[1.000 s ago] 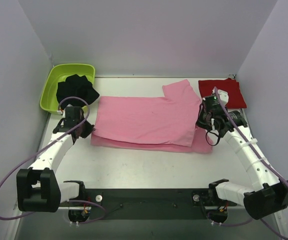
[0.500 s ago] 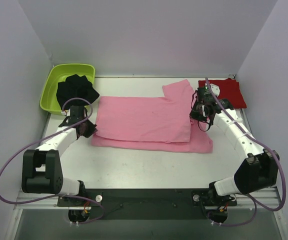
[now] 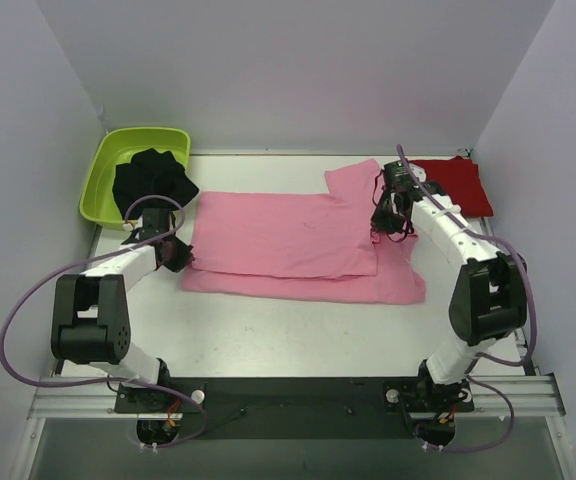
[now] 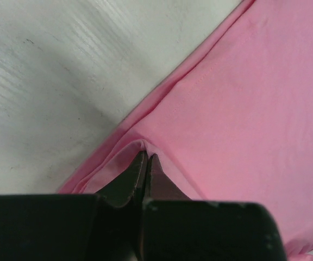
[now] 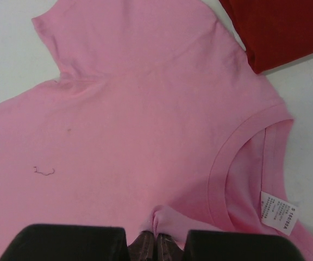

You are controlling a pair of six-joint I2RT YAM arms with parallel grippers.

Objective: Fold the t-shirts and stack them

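A robotics lab test cell is indicated: a flat white table (image 3: 288,330) is enclosed on three sides by plain pale panel walls (image 3: 268,70), and a silver aluminium rail (image 3: 543,395) is mounted along its near edge.

Your left arm (image 3: 118,265) and right arm (image 3: 446,225): white tube links | chunky black joint blocks (image 3: 88,320) | a purple cable (image 3: 3,335) looping along each | dark tapered fingers (image 4: 130,182) below your wrist cameras.

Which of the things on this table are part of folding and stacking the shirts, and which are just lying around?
Part of the job:
pink t-shirt, half folded in the middle
red t-shirt, at the far right

lime green tub, at the far left
black cloth, inside that tub

Just lying about:
nothing
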